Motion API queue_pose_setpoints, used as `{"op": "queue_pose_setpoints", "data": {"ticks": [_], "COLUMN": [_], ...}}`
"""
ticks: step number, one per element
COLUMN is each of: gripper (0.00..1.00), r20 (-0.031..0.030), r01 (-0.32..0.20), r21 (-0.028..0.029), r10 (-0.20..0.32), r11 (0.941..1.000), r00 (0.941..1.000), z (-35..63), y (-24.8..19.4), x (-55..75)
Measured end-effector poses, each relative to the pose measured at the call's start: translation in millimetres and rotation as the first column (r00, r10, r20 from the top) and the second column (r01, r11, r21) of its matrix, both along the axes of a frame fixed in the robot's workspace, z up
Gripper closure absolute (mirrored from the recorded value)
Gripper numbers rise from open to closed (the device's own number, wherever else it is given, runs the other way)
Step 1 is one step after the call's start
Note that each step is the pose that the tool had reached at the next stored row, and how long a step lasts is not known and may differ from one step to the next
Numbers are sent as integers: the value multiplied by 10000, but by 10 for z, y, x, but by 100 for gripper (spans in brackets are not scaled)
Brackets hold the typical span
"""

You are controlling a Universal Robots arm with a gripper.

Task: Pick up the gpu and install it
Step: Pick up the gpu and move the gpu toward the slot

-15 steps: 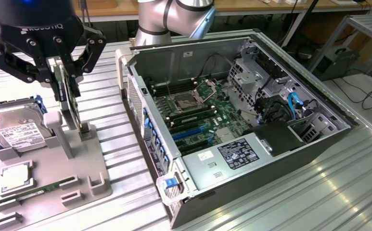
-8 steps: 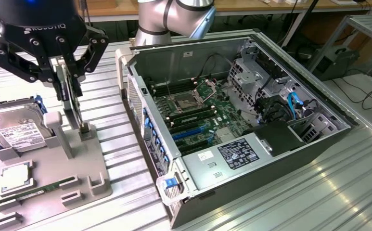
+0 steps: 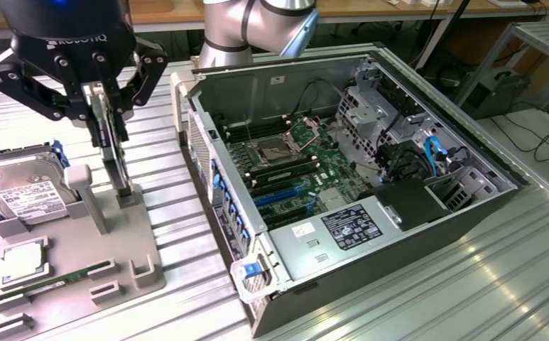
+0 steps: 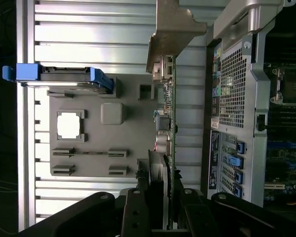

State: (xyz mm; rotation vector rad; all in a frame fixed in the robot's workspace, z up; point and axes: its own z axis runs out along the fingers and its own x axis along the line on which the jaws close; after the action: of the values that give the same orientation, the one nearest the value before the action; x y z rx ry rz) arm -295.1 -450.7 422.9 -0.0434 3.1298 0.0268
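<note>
The black two-fingered gripper (image 3: 109,108) hangs over the flat grey plastic fixture tray (image 3: 113,245), its fingers (image 4: 135,212) pinching the top edge of the gpu (image 3: 118,160). That's the thin flat card with a green circuit board and a pale metal bracket (image 4: 173,29) at one end.

The card stands upright on its edge at the tray's side nearest the open black computer case (image 3: 398,259). Its lower end sits at the tray's slot, and I cannot tell whether it is clear of it. The silver hard drive with the white label (image 3: 23,188) leans at the tray's far edge.

The risk, as I judge it, is a narrow grip on a tall card. Any tilt could jam it in the slot, drag the tray along, or let the card swing and slip.
</note>
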Motion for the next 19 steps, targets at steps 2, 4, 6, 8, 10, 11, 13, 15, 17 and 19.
{"op": "queue_pose_setpoints", "data": {"ticks": [2,4,6,8,10,11,13,15,17,19], "gripper": [72,72,72,72,72,72,72,72,72,72], "r20": [0,0,0,1,0,0,0,1,0,0], "r01": [0,0,0,0,0,0,0,0,0,0], "r21": [0,0,0,0,0,0,0,0,0,0], "r10": [0,0,0,0,0,0,0,0,0,0], "r11": [10000,10000,10000,10000,10000,10000,10000,10000,10000,10000], "r00": [10000,10000,10000,10000,10000,10000,10000,10000,10000,10000], "z": [0,0,0,0,0,0,0,0,0,0], "y": [0,0,0,0,0,0,0,0,0,0], "x": [18,40,68,86,105,116,134,152,171,191]}}
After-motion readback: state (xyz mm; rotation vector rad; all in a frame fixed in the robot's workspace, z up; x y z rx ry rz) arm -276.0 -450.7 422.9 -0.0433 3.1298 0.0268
